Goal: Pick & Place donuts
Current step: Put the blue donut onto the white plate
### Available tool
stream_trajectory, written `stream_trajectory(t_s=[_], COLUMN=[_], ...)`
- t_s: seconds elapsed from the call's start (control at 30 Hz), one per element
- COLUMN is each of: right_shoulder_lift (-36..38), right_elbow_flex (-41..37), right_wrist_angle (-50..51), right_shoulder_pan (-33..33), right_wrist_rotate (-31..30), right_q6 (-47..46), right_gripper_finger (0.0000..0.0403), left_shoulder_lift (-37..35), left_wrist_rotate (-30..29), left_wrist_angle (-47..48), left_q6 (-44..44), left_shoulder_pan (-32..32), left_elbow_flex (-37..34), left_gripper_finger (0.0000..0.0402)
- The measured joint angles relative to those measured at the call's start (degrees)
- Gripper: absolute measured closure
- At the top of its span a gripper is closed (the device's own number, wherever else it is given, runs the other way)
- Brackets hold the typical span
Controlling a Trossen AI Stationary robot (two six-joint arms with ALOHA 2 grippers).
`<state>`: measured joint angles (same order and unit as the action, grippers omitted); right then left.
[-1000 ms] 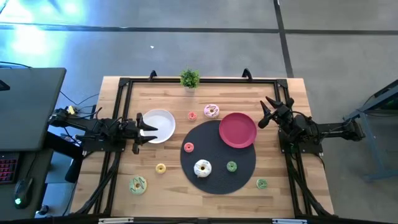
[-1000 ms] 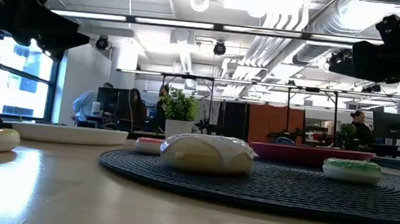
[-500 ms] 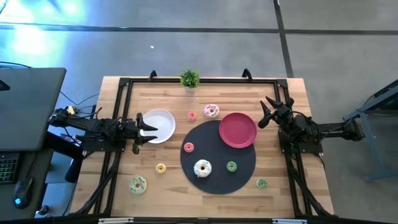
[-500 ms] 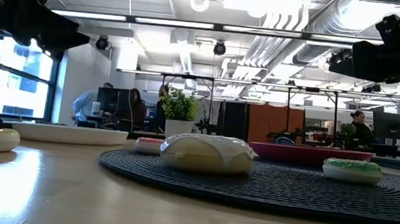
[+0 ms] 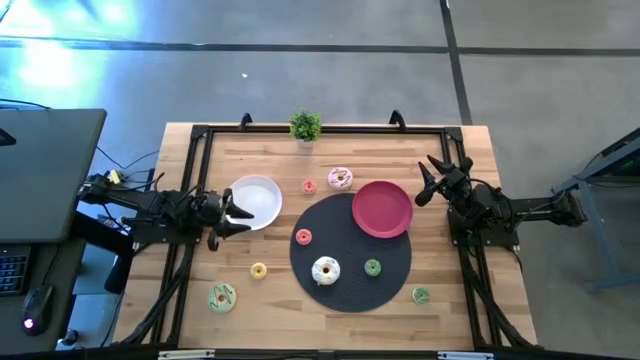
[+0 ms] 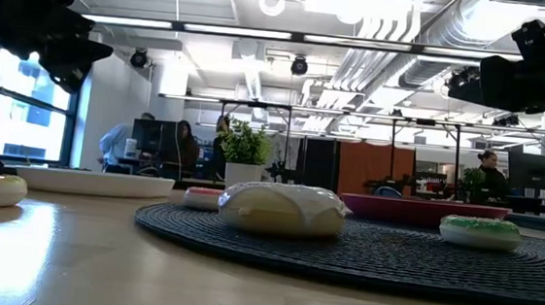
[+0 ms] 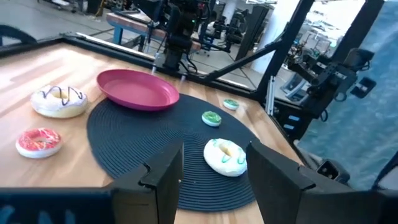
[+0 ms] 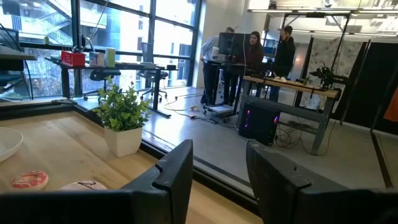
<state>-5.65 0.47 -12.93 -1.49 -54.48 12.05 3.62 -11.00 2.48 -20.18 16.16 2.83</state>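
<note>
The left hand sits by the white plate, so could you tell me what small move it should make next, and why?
Probably ease the left hand, which is open and empty, toward the orange-red donut on the dark mat, the nearest donut ahead of it.

— Left arm?
— Reaching in high from the table's left edge, left gripper (image 5: 235, 211) pointing toward the centre, fingers (image 7: 163, 180) standing apart, holding nothing.
— Right arm?
— Waiting at the right edge, right gripper (image 5: 430, 178) angling toward the far side, fingers (image 8: 176, 171) spread, carrying nothing.
</note>
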Motion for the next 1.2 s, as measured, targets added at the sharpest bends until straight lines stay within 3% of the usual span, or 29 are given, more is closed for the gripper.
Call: stream_trajectory(t_s=[0.17, 0.4, 0.6, 1.2], right_shoulder_lift=[0.0, 0.0, 0.0, 0.0], right_elbow_flex=[0.0, 0.0, 0.0, 0.0], right_wrist_angle=[0.0, 0.0, 0.0, 0.0], right_shoulder_pan=[0.0, 0.0, 0.0, 0.0], right_wrist_rotate=[0.0, 0.0, 0.0, 0.0], right_q6=[0.0, 0.0, 0.0, 0.0], right_gripper_finger=[0.0263, 0.0263, 0.0263, 0.0263], left_shoulder_lift=[0.0, 0.0, 0.0, 1.5], left_wrist_rotate=[-1.4, 9.2, 12.3, 9.5], left_wrist_angle=[-0.7, -0.6, 0.5, 0.6], left_q6=[-4.9, -9.5, -9.1, -10.7], left_shoulder_pan=[0.0, 0.0, 0.0, 0.0], left_elbow_flex=[0.0, -0.1, -0.1, 0.0], left_gripper_finger=[0.0234, 0.0234, 0.0234, 0.0234])
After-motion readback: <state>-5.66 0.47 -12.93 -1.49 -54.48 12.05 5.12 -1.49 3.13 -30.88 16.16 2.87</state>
